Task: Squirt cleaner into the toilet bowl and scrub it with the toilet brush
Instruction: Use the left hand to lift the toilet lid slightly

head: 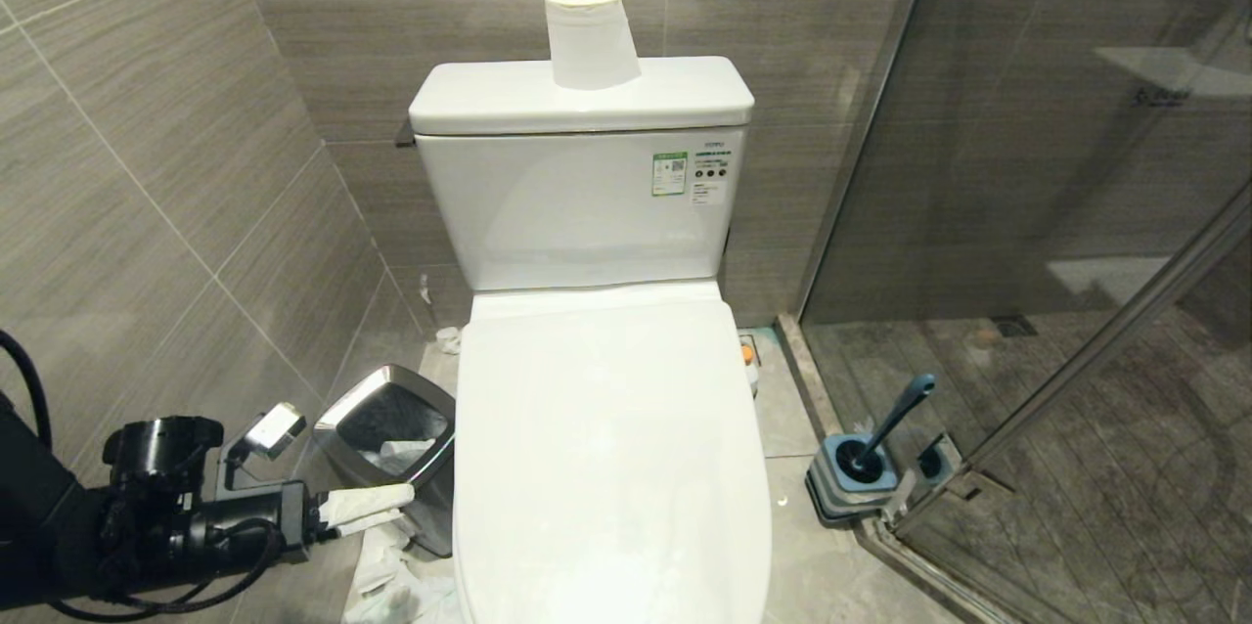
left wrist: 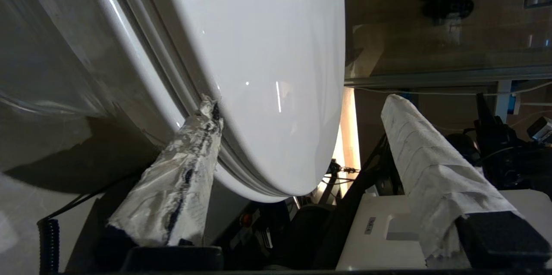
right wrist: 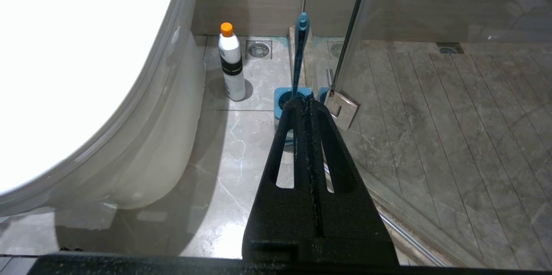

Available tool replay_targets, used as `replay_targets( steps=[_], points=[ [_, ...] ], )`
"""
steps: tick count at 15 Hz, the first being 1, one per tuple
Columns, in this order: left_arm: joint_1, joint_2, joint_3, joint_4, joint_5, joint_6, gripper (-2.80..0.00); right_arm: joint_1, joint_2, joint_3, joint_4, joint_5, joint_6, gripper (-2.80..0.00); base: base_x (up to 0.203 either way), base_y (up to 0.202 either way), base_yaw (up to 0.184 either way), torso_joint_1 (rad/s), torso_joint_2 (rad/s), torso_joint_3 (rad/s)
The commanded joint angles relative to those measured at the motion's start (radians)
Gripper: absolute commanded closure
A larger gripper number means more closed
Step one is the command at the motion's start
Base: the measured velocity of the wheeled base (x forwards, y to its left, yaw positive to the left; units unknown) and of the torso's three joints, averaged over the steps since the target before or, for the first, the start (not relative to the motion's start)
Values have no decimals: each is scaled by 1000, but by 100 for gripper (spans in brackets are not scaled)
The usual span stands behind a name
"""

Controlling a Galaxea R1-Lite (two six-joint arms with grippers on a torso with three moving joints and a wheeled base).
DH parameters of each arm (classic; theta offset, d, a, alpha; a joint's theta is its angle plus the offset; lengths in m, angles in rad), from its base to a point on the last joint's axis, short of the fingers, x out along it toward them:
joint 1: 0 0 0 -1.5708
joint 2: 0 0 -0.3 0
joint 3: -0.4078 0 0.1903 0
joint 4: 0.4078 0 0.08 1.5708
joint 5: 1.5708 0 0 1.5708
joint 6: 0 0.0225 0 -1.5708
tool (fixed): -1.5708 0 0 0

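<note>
Left claw (left wrist: 302,137), jaws spread and empty, both padded fingers just short of the closed lid (head: 606,448). Lid: rigid, glossy, slippery; best lifted under its front edge. Right claw (right wrist: 308,107) shut; ahead of it, brush (right wrist: 299,55) and cleaner (right wrist: 231,64) stand on the floor.

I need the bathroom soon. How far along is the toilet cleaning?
Barely begun. Done: nothing visible; the toilet lid is down. In hand: the left gripper, fingers apart and wrapped in paper, sits near the lid's edge. Left: lifting the lid, squirting and scrubbing. The cleaner stands capped on the floor, the toilet brush is in its holder, and the right gripper is shut, holding nothing.
</note>
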Motion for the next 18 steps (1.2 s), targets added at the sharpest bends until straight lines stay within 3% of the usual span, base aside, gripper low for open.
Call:
replay_targets(
  steps=[1, 4, 11, 18],
  points=[
    [-9, 26, 14, -2, -6, 27, -280, 0, 1, 0, 0, 0, 0, 0, 0, 0, 0, 0, 0, 0],
    [-40, 54, 23, -8, 28, 66, -280, 0, 1, 0, 0, 0, 0, 0, 0, 0, 0, 0, 0, 0],
    [-133, 115, 33, -100, 90, 67, -280, 0, 1, 1, 0, 0, 0, 0, 0, 0, 0, 0, 0, 0],
    [-166, 154, 25, -134, 145, 69, -280, 0, 1, 0, 0, 0, 1, 0, 0, 0, 0, 0, 0, 0]
  ],
)
